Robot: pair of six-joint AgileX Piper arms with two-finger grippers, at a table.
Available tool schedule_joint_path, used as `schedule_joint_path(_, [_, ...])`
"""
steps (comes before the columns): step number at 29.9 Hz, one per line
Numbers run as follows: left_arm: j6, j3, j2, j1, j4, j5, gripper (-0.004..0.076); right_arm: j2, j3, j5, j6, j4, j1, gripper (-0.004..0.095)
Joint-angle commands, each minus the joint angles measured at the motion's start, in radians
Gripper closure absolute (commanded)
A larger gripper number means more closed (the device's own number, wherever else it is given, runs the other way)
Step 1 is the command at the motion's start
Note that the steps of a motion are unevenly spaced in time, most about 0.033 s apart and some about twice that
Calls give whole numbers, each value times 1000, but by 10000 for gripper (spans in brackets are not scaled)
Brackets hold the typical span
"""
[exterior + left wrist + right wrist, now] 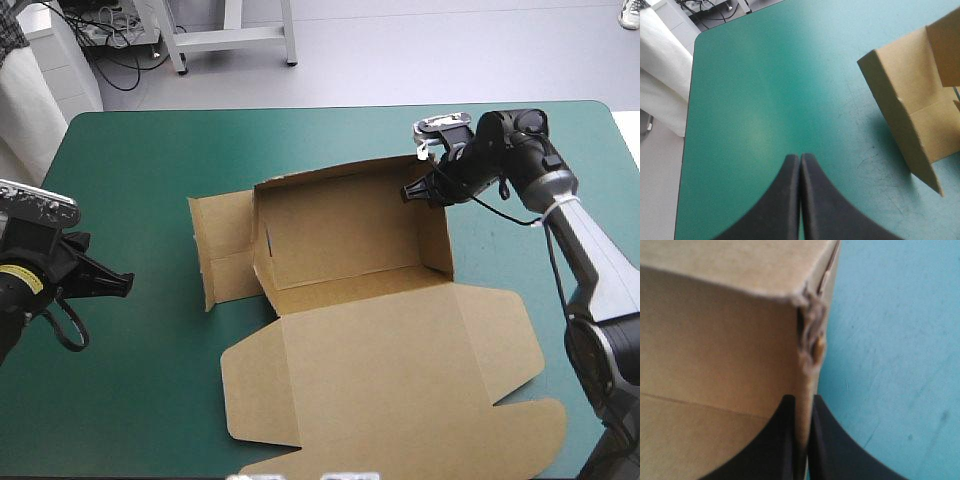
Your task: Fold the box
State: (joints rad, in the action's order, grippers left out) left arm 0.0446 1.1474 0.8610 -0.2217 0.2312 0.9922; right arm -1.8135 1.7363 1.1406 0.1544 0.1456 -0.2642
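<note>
The brown box stands in the middle of the teal-green cover as an open tray, back and right walls raised, its lid lying flat toward the near edge. A loose side flap stands partly raised on its left. My right gripper is at the far right corner, shut on the top of the right wall, whose corner looks frayed. My left gripper hovers shut near the table's left side, well clear of the box, with bare cover ahead of it.
Bare teal-green cover lies left of and beyond the box. The table's left edge runs close to my left gripper, with a person in white clothing past it.
</note>
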Motion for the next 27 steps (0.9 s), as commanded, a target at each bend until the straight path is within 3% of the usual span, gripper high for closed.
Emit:
schedule_joint_path(1, [-17,22,-8,-1,16,-55,756,-49,65,31,13,5,3,927])
schedule_joint_path(5, [-17,22,-8,-1,18,-55,756,-96,88,15,13,14,3,832])
schedule_joint_path(13, [-17,22,-8,-1,18,-53,756,-108,118,3,58,38,3,233])
schedule_joint_path(15, [-17,22,-8,-1,18,-53,756,-108,147,50,58,38,3,157])
schedule_joint_path(17, [-17,22,-8,-1,18,-53,756,-106,185,108,58,33,3,143])
schedule_joint_path(27, [-17,22,-8,-1,28,-53,756,25,197,106,-26,-15,3,143])
